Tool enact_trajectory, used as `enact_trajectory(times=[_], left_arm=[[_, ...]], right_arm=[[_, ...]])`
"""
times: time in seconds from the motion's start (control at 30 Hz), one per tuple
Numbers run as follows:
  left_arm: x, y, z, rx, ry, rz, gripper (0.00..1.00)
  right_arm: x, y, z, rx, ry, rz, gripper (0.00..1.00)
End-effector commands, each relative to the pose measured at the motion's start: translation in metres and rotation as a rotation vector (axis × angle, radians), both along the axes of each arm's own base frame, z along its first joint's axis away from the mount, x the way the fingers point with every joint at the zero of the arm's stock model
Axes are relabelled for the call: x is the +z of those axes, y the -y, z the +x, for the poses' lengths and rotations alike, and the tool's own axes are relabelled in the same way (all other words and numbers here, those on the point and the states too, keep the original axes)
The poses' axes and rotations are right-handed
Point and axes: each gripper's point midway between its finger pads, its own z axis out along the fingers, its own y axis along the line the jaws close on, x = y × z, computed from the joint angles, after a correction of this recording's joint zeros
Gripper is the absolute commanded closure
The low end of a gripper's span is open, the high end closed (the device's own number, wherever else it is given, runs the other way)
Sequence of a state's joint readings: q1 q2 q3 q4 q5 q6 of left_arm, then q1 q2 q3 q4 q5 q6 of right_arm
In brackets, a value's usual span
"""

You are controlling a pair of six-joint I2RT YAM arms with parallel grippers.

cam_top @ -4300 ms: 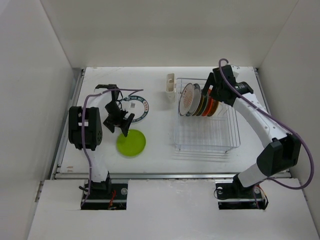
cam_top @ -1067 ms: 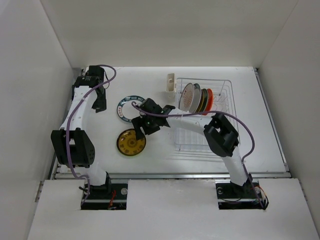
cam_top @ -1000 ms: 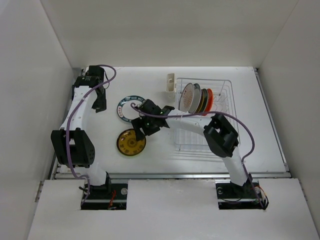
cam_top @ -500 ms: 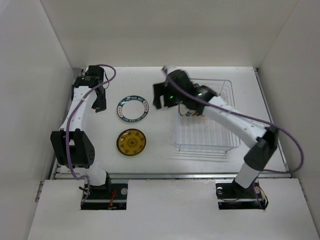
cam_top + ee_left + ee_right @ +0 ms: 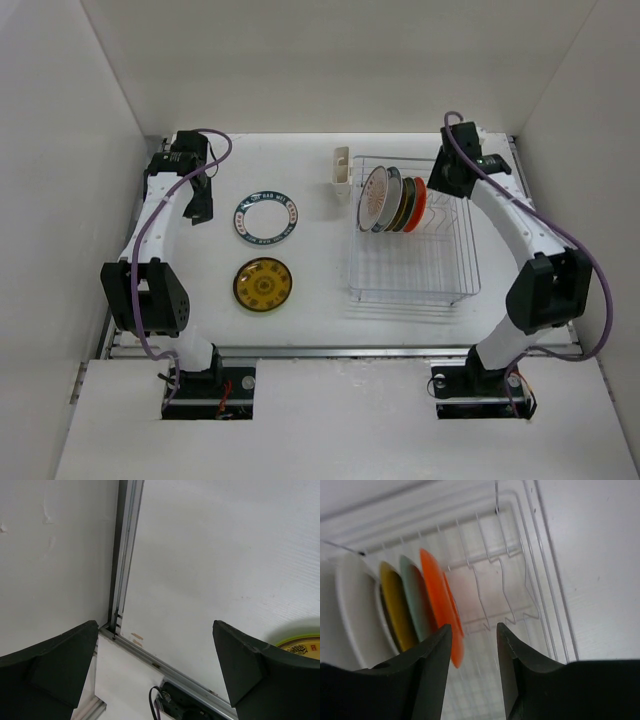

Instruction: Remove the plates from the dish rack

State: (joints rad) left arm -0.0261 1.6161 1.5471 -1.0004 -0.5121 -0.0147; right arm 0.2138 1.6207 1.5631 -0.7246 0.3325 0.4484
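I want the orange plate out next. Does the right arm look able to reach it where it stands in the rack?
Probably yes. The orange plate is the end one of the row, facing the right gripper, with only bare dish rack wires between them.

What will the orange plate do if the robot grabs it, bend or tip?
It probably won't bend: the orange plate looks thin but rigid, standing on edge in the dish rack. Its smooth surface may be slippery. Being round, it could roll or tip once lifted from the wire slots.
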Motion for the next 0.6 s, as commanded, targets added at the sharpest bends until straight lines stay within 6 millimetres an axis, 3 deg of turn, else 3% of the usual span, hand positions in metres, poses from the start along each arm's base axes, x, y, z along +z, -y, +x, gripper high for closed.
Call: enact_trajectory(times=[0.0,0.27,0.4,0.47,0.5,0.53,0.57], left_arm=[[0.007,-0.001,-0.003,-0.002,0.001,0.004,0.02],[0.003,-0.004,-0.005,0.005,-0.009,0.023,0.02],[0.002,-0.007,-0.005,0.012,-0.018,0.042,0.02],[0.002,-0.007,-0.005,0.012,-0.018,0.042,0.02],[0.000,-0.007,-0.007,0.012,-0.027,0.042,0.02],[0.001,-0.008,-0.007,0.015,-0.027,0.051,0.02],[0.001,-0.008,-0.007,0.015,-0.027,0.051,0.02]], right_arm=[[-0.013,-0.014,0.006,0.063,0.011,0.039,0.53],[-0.049,-0.017,0.017,0.081,-0.053,0.043,0.52],[-0.051,-0.012,0.016,0.062,-0.069,0.022,0.53],[-0.039,0.000,0.008,0.022,-0.057,-0.019,0.53],[-0.023,0.006,0.005,-0.002,-0.027,-0.037,0.53],[-0.023,0.009,0.005,-0.012,-0.024,-0.047,0.53],[-0.007,0.011,0.004,-0.021,0.004,-0.050,0.53]])
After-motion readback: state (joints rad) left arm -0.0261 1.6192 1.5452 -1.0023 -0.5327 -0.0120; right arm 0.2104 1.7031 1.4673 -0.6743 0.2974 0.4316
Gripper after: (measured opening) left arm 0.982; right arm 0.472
